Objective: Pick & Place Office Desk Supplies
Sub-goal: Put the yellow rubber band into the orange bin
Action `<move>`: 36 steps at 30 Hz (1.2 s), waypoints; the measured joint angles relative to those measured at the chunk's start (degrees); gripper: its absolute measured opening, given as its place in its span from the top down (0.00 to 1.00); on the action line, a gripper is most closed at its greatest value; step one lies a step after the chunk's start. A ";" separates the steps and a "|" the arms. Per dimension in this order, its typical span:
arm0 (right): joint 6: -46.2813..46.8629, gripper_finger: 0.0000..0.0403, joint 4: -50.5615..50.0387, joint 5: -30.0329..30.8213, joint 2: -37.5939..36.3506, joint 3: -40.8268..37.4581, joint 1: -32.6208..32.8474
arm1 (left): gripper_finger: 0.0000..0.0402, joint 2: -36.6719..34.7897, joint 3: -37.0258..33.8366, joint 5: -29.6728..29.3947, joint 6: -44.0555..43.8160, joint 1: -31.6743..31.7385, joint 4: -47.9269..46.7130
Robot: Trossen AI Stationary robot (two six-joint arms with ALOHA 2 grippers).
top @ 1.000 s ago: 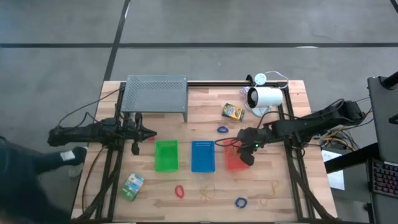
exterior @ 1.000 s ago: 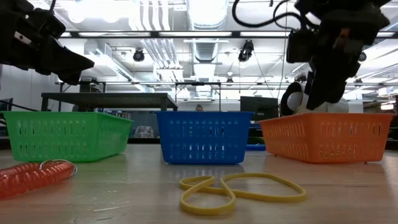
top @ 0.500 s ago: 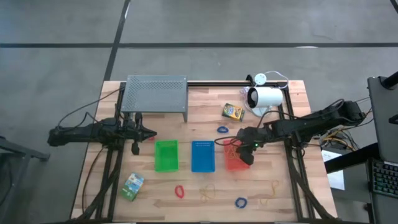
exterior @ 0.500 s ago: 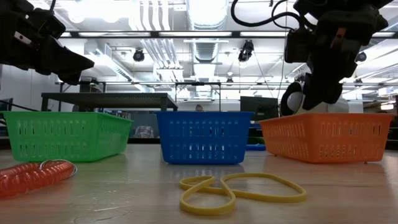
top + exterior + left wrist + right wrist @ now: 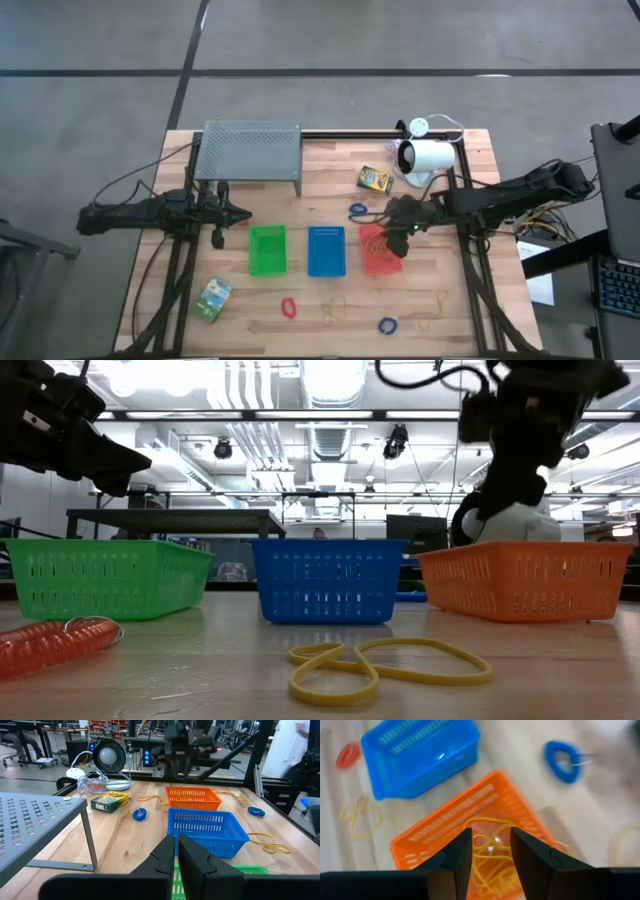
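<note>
Rubber bands under parted right tool

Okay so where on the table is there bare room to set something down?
Bare wood lies between the grey rack and the crayon box, and between the green basket and the other crayon box. It is crowded around the orange basket, under the right pincer.

The right gripper shifted a little, still above the orange basket. Its fingers parted, holding nothing.
</note>
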 joint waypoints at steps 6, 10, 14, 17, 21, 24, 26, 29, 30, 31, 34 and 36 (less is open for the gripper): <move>9.31 0.72 -11.28 7.68 -7.18 2.14 0.03 | 0.93 0.00 -0.01 0.00 0.00 -0.01 -0.01; 13.53 0.72 -17.46 10.53 -11.14 2.12 -0.02 | 0.93 0.00 0.00 -0.01 0.00 -0.02 -0.01; 18.33 0.70 -23.60 15.45 -13.87 2.10 -0.03 | 0.93 0.00 0.00 0.00 0.00 0.00 0.00; 20.89 0.68 -26.66 17.47 -14.82 2.08 -0.10 | 0.93 0.00 -0.01 -0.01 0.00 -0.01 -0.02; 24.26 0.66 -30.21 17.44 -14.77 2.02 -1.82 | 0.93 0.00 -0.01 -0.02 0.00 -0.01 0.00; 25.33 0.63 -30.56 16.08 -13.79 1.95 -3.48 | 0.93 0.00 -0.02 0.00 0.00 0.00 -0.02; 24.77 0.61 -30.52 15.45 -12.92 1.92 -4.51 | 0.93 0.00 -0.01 -0.02 0.00 0.00 -0.02; 23.28 0.59 -30.02 14.11 -11.28 1.88 -6.25 | 0.93 0.00 -0.01 -0.01 0.00 0.00 -0.01; 23.01 0.58 -29.88 13.38 -10.69 1.88 -6.84 | 0.93 0.00 -0.02 0.00 0.00 0.00 0.00; 22.77 0.58 -29.73 12.72 -10.05 1.87 -7.46 | 0.93 0.00 0.00 0.00 0.00 0.00 -0.01; 22.56 0.58 -29.16 10.91 -7.82 1.63 -9.53 | 0.93 0.00 -0.01 -0.02 0.00 -0.02 0.00; 22.33 0.58 -28.70 9.17 -6.28 1.37 -10.76 | 0.93 0.00 -0.01 -0.02 0.00 -0.01 0.00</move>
